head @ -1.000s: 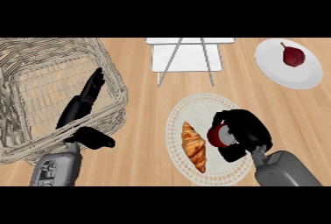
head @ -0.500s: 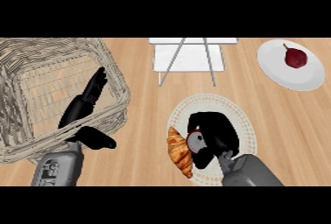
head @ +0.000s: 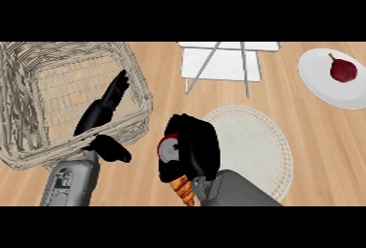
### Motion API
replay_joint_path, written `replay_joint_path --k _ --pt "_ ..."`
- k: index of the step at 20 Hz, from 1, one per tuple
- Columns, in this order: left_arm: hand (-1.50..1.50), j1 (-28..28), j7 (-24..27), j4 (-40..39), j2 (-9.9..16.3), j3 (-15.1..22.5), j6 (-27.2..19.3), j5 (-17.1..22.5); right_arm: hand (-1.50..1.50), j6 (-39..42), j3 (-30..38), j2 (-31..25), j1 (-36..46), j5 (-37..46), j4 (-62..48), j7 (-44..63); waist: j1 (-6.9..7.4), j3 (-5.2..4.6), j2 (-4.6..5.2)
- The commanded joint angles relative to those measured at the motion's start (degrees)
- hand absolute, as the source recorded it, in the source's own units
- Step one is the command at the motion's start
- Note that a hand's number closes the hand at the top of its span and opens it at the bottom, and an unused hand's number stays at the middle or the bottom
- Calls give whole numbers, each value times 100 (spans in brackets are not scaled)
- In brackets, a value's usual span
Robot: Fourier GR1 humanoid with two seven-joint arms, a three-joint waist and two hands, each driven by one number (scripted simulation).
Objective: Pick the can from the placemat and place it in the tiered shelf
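My right hand (head: pixel 198 147) is curled round a red can (head: pixel 169 151) with a silver top, which shows at the hand's left side. Hand and can hang over the wood just left of the round white placemat (head: pixel 251 140). The white tiered shelf (head: pixel 223 62) stands at the far middle, well beyond the can. My left hand (head: pixel 100 110) is open with straight fingers, resting over the near right rim of the wicker basket (head: pixel 140 95).
A croissant (head: pixel 184 191) peeks out under my right forearm at the placemat's near left edge. A white plate (head: pixel 319 83) with a dark red pear (head: pixel 343 70) sits at the far right. The large wicker basket fills the left side.
My right hand has carried the can leftward off the placemat, towards the basket. The croissant is now mostly hidden under the forearm. The left hand has stayed put.
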State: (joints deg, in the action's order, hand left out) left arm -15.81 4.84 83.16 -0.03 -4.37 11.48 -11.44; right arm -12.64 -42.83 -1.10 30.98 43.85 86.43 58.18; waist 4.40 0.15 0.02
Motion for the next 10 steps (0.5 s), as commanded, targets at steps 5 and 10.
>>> replay_joint_path --k 5,10 --pt "0 180 -432 -391 3 12 -254 -209 150 -1316 -353 106 1574 351 49 1515 2 -29 -24" --pt "0 245 -322 -521 3 13 -356 -225 150 -1052 45 106 2332 847 -135 2070 -205 -38 -56"
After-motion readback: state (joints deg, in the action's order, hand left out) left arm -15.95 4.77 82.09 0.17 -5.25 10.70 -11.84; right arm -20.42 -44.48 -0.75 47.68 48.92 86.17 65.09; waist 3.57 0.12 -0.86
